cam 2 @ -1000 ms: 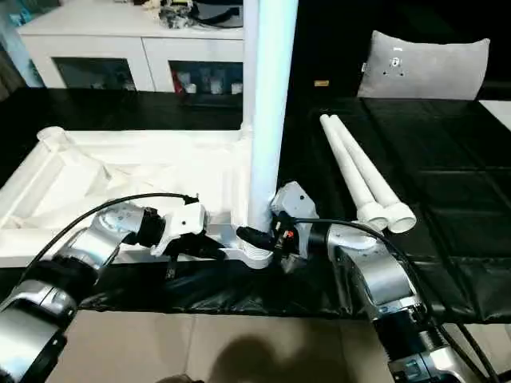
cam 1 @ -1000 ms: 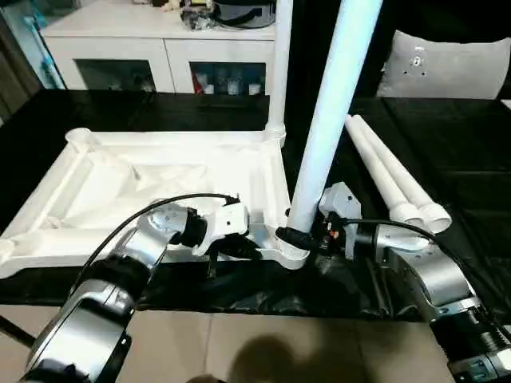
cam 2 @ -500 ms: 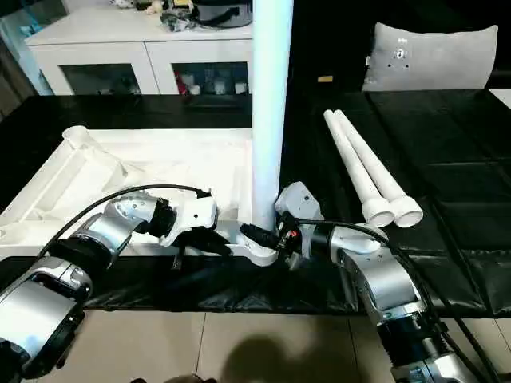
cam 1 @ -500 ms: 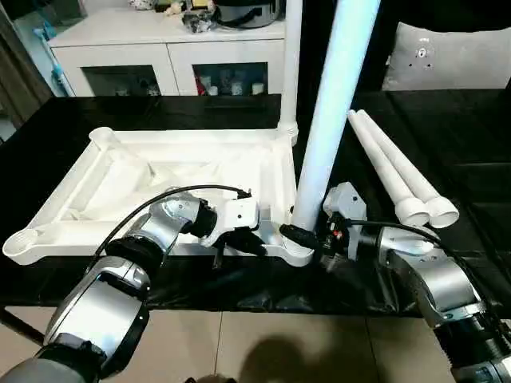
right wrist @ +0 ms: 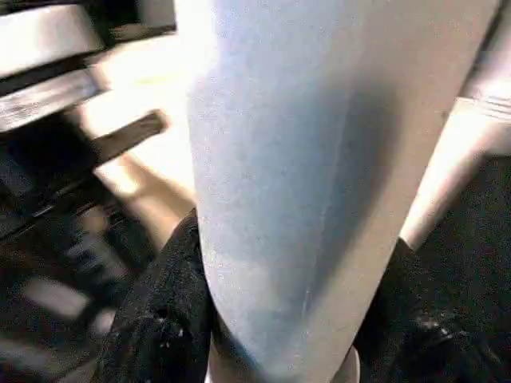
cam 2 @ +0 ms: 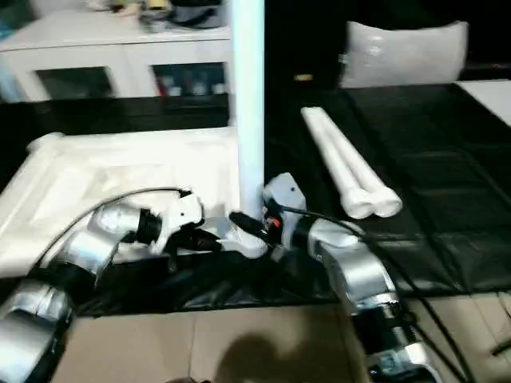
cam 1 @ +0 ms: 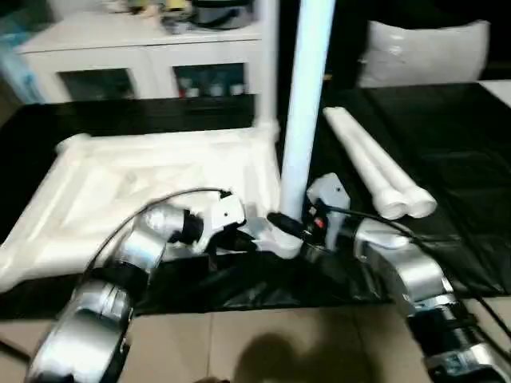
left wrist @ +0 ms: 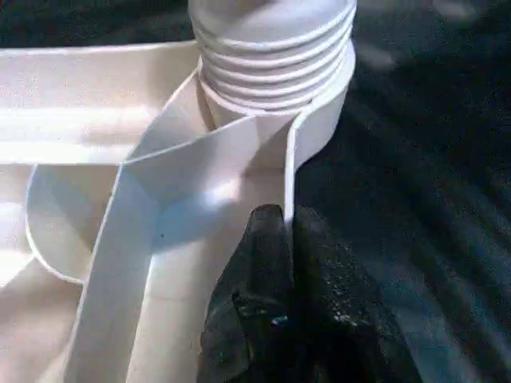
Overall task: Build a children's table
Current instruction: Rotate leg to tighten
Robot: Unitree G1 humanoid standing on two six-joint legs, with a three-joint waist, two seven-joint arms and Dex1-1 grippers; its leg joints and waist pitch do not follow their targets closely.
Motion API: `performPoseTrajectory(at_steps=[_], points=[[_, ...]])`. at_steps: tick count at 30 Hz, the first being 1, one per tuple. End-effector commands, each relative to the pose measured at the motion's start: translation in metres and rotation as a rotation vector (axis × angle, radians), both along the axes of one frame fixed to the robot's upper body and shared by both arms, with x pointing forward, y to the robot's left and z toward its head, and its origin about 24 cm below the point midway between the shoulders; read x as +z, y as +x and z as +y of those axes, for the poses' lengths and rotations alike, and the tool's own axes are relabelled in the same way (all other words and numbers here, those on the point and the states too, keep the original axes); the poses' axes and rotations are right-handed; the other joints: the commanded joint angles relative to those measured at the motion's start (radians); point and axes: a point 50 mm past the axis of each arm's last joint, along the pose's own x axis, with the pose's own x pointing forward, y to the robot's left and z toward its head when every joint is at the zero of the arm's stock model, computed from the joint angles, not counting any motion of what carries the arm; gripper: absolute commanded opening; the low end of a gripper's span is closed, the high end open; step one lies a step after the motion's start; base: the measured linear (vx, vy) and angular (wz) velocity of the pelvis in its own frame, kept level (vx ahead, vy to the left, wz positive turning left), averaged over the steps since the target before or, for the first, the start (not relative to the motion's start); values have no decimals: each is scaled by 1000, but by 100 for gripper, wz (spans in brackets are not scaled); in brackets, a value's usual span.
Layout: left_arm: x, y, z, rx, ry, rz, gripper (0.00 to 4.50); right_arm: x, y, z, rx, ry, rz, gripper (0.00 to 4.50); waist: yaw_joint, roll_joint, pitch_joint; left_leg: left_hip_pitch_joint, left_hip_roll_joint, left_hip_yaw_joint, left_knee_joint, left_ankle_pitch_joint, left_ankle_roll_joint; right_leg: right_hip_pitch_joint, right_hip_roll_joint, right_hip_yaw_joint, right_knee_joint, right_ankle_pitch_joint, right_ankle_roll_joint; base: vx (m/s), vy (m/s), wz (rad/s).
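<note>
From the head, two spare legs (cam 1: 375,171) lie on the black surface (cam 1: 455,144) beyond the right tool (cam 1: 281,225), near a grey cushion. The left wrist shows the left tool (left wrist: 286,239) pinched on the tabletop (left wrist: 96,144) rim, beside the corner socket. The right wrist shows that tool's fingers (right wrist: 160,319) hugging the upright leg (right wrist: 311,159).

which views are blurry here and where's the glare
Both eye views are smeared by motion, blurring the loose legs and the cabinet. The left wrist view is sharp on the threaded leg end in the tabletop corner socket. The right wrist view is soft, the held leg too close; bright washout sits behind it.
</note>
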Motion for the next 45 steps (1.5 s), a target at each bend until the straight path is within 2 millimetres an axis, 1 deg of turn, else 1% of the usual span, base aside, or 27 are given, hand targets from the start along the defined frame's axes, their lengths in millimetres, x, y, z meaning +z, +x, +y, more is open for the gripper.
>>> performPoseTrajectory(at_steps=[1,2,3,4,5,6,9,14,15,16,17,19,22,24,28,29,30,32,34,36,37,38,39,40,41,42,45], points=[[15,-8,-15,88,-82,-40,0,-52,-8,-23,-189,-143,209,189,-11,-10,-28,31,65,-69,-101,-759,-87,-9,-68,24,-98,-607,-89,0,0,0],[17,-16,-24,99,-91,-32,0,-53,-5,-23,-232,-137,207,189,-17,-10,-26,22,67,-69,-107,-743,-82,-3,-68,24,-98,-586,-94,0,0,0],[17,-16,-25,99,-91,-32,0,-53,-5,-23,-233,-137,207,189,-19,-5,-33,26,70,-70,-104,-742,-87,-2,-71,27,-93,-565,-102,0,0,0],[18,-21,-31,108,-96,-27,0,-54,-3,-24,-261,-133,206,189,-24,-6,-30,33,63,-65,-99,-746,-81,-14,-64,27,-104,-570,-100,0,0,0],[18,-21,-31,108,-96,-27,0,-54,-3,-24,-261,-133,206,189,-28,-7,-31,33,64,-66,-100,-744,-82,-11,-64,27,-102,-558,-105,0,0,0],[24,-28,-46,94,-100,-43,0,-54,1,-21,-284,-111,210,189,-31,-11,-29,30,63,-65,-99,-737,-73,-9,-62,25,-104,-552,-103,0,0,0],[27,-29,-50,87,-94,-66,0,-52,2,-17,-266,-88,212,189,-33,-12,-30,32,58,-61,-94,-722,-61,-13,-60,26,-110,-555,-101,0,0,0],[24,-23,-37,104,-9,-121,0,-51,-1,-8,-190,-73,217,189,-32,-9,-30,32,58,-62,-95,-724,-60,-12,-56,26,-110,-541,-96,0,0,0],[24,-22,-35,110,-2,-126,0,-51,-1,-8,-193,-72,218,189,-32,-15,-30,34,58,-60,-96,-725,-61,-14,-55,27,-109,-530,-101,0,0,0],[26,-22,-34,121,5,-127,0,-52,-1,-9,-198,-73,218,189,-30,-12,-30,35,58,-60,-95,-724,-62,-14,-56,28,-108,-523,-107,0,0,0],[26,-22,-33,123,9,-126,0,-52,0,-9,-197,-75,219,189,-31,-18,-30,34,59,-59,-95,-719,-61,-14,-56,29,-107,-518,-110,0,0,0],[27,-21,-30,131,15,-125,0,-52,0,-9,-193,-84,214,189,-28,-14,-30,35,59,-59,-95,-714,-62,-14,-57,29,-106,-514,-114,0,0,0],[26,-20,-25,139,35,-129,0,-52,2,-6,-174,-90,208,189,-32,-14,-28,31,59,-62,-98,-734,-67,-11,-55,26,-103,-509,-113,0,0,0],[25,-20,-23,139,38,-128,0,-52,2,-6,-175,-87,207,189,-31,-15,-29,38,58,-60,-95,-742,-69,-16,-55,27,-106,-517,-111,0,0,0],[27,-17,-21,150,28,-125,0,-52,4,-6,-181,-73,210,189,-31,-16,-29,36,58,-61,-95,-734,-67,-14,-57,27,-105,-513,-115,0,0,0],[27,-17,-21,151,27,-126,0,-52,4,-6,-181,-74,209,224,-31,-16,-29,35,58,-61,-95,-733,-68,-13,-57,27,-105,-509,-116,0,0,0],[27,-15,-21,154,27,-128,0,-52,5,-6,-181,-75,208,224,-30,-19,-29,35,58,-62,-96,-734,-68,-12,-56,26,-103,-506,-117,0,0,0],[28,-14,-20,156,27,-131,0,-52,6,-7,-183,-78,205,224,-30,-18,-29,39,58,-60,-95,-742,-70,-16,-55,27,-105,-503,-120,0,0,0],[29,-13,-19,156,27,-134,0,-53,6,-8,-184,-78,207,264,-28,-18,-29,40,57,-59,-94,-736,-68,-16,-56,27,-105,-498,-123,0,0,0],[30,-12,-18,154,26,-137,0,-53,6,-9,-189,-80,206,276,-24,-18,-32,37,59,-58,-93,-717,-67,-12,-57,30,-102,-471,-133,0,0,0],[31,-11,-17,152,26,-139,0,-53,7,-10,-190,-79,208,288,-22,-10,-33,35,59,-59,-94,-709,-68,-9,-57,31,-97,-455,-139,0,0,0],[31,-11,-17,152,26,-139,0,-53,7,-10,-190,-79,208,300,-22,-15,-33,34,59,-56,-95,-702,-66,-10,-55,32,-99,-444,-142,0,0,0],[31,-10,-16,149,26,-140,0,-53,7,-13,-197,-79,202,309,-18,-8,-34,35,58,-54,-93,-678,-63,-10,-57,36,-96,-420,-155,0,0,0],[31,-10,-16,149,26,-140,0,-53,7,-13,-197,-79,202,309,-18,-11,-34,33,58,-53,-92,-671,-62,-9,-57,36,-97,-415,-157,0,0,0],[31,-8,-15,145,28,-140,0,-51,7,-15,-203,-74,191,323,-14,-3,-37,32,59,-53,-92,-650,-61,-5,-58,37,-92,-390,-165,0,0,0],[31,-7,-15,143,31,-138,0,-50,7,-18,-209,-70,179,332,-14,-9,-38,29,59,-51,-92,-637,-57,-3,-57,38,-93,-373,-168,0,0,0],[29,-4,-12,142,39,-135,0,-49,4,-26,-204,-62,165,357,-1,-10,-48,22,60,-43,-88,-545,-37,5,-57,41,-83,-270,-196,0,0,0]])
